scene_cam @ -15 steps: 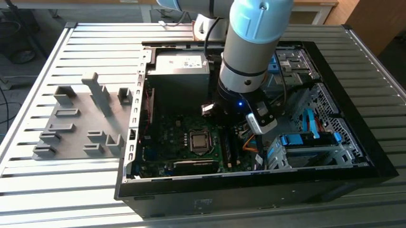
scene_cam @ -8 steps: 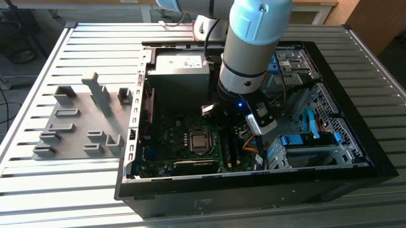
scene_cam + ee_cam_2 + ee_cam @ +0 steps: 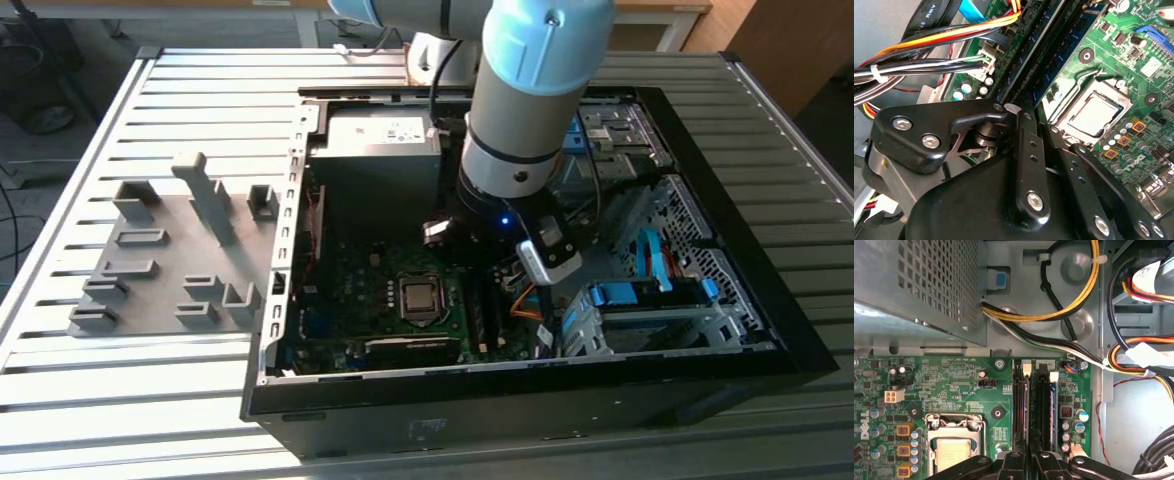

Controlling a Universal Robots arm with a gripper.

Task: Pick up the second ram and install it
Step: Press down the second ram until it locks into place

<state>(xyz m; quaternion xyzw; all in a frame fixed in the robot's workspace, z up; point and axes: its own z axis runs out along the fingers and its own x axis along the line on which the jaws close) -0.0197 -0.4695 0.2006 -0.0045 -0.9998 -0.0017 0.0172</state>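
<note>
From my remote seat, the gripper (image 3: 1029,463) is deep in the open black computer case (image 3: 694,385), away from the grey plastic holder fixture (image 3: 160,300) on the slatted metal counter (image 3: 80,400). In the first wrist view its fingers (image 3: 1014,462) are nearly pressed together, pinching what I take to be the second ram (image 3: 1027,410), a long thin blue circuit-board stick. It stands on edge at a slot on the green motherboard (image 3: 954,385). Pickup looks done; whether it is fully seated I cannot judge.

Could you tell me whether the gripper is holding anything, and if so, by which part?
Yes: the gripper sits over the motherboard's RAM slots, holding a RAM stick by its top edge.
</note>
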